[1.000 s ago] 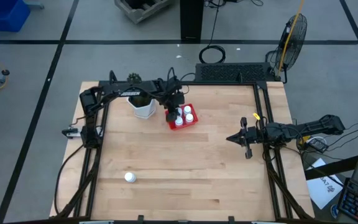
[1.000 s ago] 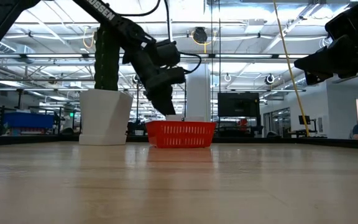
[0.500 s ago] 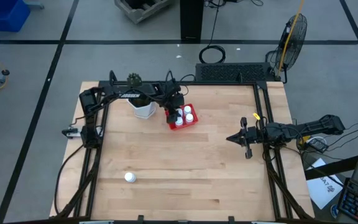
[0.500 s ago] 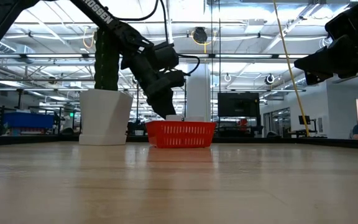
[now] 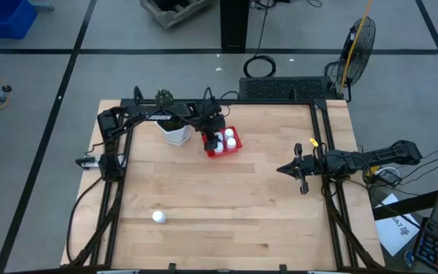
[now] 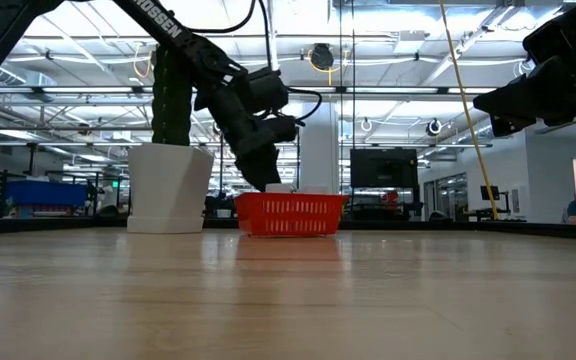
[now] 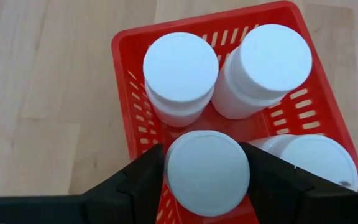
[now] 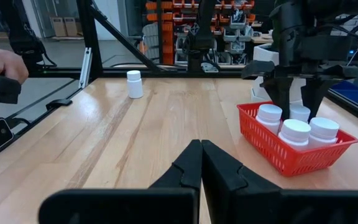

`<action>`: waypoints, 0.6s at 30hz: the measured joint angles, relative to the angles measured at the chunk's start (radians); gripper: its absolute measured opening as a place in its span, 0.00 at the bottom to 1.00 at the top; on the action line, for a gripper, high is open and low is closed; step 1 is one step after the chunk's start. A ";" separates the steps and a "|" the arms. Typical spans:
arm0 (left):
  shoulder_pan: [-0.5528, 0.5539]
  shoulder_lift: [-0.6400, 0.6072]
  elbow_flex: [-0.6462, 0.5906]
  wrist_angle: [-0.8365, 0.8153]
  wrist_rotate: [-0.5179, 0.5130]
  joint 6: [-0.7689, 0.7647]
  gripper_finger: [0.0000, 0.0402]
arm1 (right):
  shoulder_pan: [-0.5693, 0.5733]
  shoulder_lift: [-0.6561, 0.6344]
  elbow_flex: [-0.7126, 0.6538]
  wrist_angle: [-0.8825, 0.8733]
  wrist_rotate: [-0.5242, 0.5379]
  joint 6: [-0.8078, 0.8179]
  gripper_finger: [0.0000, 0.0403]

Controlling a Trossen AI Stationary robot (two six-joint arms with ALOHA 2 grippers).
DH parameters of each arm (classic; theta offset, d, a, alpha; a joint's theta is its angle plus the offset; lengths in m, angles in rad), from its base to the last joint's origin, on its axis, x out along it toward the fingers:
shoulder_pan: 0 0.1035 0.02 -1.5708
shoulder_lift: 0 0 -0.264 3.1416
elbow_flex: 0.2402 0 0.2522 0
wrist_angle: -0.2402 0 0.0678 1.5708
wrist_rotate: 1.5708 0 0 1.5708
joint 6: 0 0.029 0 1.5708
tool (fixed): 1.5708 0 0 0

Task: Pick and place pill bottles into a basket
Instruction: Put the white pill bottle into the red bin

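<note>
In the high view, the basket [image 5: 223, 143] sits upper centre holding four pill bottles [image 5: 231, 142], plant pot [image 5: 175, 131] just left; a fifth bottle [image 5: 159, 217] stands lower left.

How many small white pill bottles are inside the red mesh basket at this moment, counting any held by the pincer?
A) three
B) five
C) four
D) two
C: the left wrist view shows four white-capped pill bottles in the red mesh basket, one between the left pincer's fingers; a fifth pill bottle stands alone on the wooden table.
</note>
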State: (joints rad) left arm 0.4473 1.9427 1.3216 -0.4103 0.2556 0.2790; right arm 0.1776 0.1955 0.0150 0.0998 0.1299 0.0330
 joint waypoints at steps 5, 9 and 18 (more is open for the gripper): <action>-0.004 0.000 0.000 -0.004 -0.001 -0.002 0.52 | 0.000 0.000 0.000 0.000 0.000 0.000 0.00; -0.014 0.000 -0.001 -0.004 -0.002 -0.014 0.52 | 0.000 0.000 0.000 0.000 0.000 0.000 0.00; -0.050 0.000 -0.002 0.017 -0.037 -0.069 0.52 | 0.000 0.000 0.000 0.000 0.000 0.000 0.00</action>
State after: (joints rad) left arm 0.3973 1.9423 1.3201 -0.3931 0.2188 0.2103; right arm 0.1776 0.1955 0.0150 0.1001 0.1299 0.0326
